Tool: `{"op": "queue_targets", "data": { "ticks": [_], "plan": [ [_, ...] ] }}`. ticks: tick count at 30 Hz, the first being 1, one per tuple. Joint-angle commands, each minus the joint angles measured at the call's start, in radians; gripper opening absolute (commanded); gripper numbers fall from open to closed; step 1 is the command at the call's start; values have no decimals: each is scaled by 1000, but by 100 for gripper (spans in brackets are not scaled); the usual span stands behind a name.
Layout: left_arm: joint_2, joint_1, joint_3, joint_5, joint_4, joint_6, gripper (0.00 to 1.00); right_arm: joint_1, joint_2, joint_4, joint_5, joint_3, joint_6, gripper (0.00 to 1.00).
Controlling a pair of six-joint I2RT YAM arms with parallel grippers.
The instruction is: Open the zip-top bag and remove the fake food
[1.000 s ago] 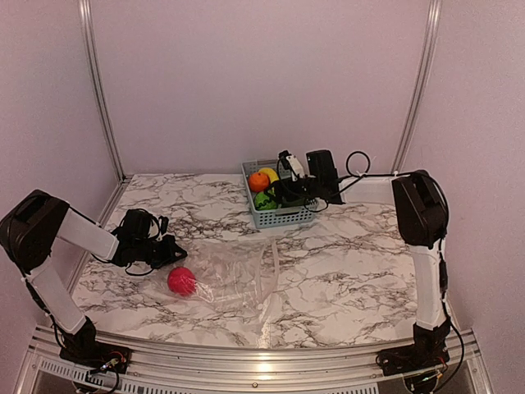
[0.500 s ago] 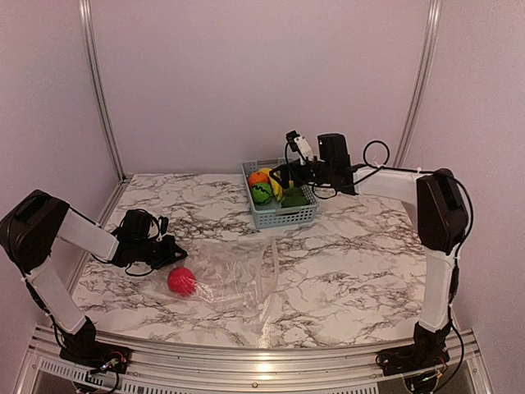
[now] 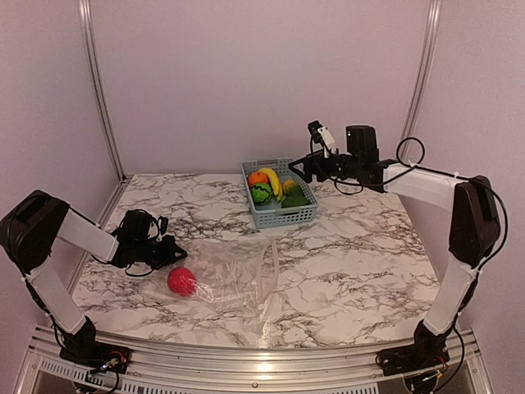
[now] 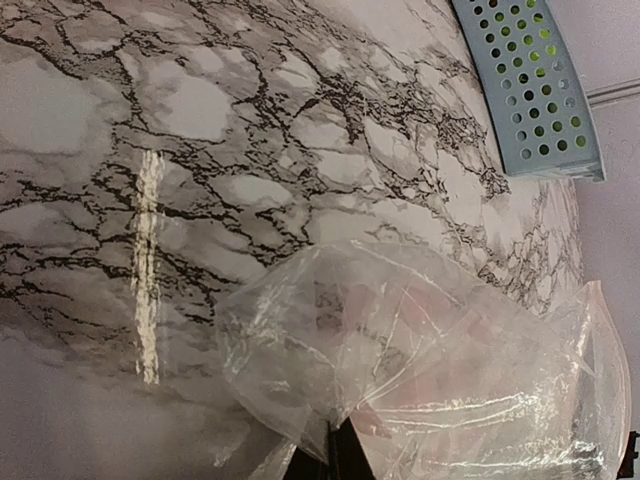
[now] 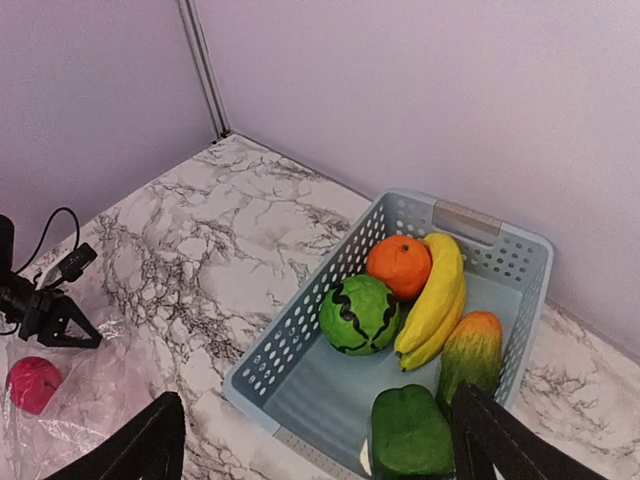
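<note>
At the near side of the white marble-patterned table top (image 3: 361, 271), a clear, crinkly plastic zip-top bag (image 3: 238, 279) is seen lying flat, a little left of the middle. Its long axis is laid from left to right. The whitish zip strip (image 3: 267, 275) is placed along the right edge and is directed from near to far, so the mouth is turned to the side of the right arm. Whether the strip is fully unzipped cannot be told. One piece of the fake food, a pink-red round fruit (image 3: 181, 281), appears to be inside the left end of the bag, well apart from the strip.

The left gripper (image 3: 171, 253) is found just beside this fruit, at the far-left corner of the bag. In the left wrist view its dark fingers (image 4: 340, 460) are pressed together, and a fold of the plastic is pinched between them.

Further back, a light blue perforated plastic basket (image 3: 283, 217) is placed near the rear wall. In it an orange ball (image 5: 398, 265), a yellow banana (image 5: 437, 290), a green striped ball (image 5: 358, 313), a dark green vegetable (image 5: 410, 435) and an orange-green fruit (image 5: 470, 350) are gathered. The right gripper (image 3: 301, 171) is held above the right rim of the basket, its jaws wide apart with nothing between them.

The remaining fruit is thus located to the near left of the right gripper, across the table. The left gripper is much nearer but is occupied with the bag, so an entry through the strip edge, from right to left, is judged to be needed.
</note>
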Motion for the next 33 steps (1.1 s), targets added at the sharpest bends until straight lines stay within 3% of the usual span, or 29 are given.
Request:
{"op": "queue_targets", "data": {
  "ticks": [1,8,13,19,33],
  "plan": [
    [8,6,-21,5,14,-5,0,5,-135,-29,-123,-203,89,87],
    [22,4,-15,9,11,-1,0,60,-292,17,-210,-480,219,75],
    [30,3,-13,11,16,-5,0,138,-308,66,-238,-598,297,62],
    [31,4,-23,10,30,-10,0,217,-234,204,-298,-665,432,40],
    [18,1,-61,11,123,-90,0,332,48,473,-292,-615,655,16]
  ]
}}
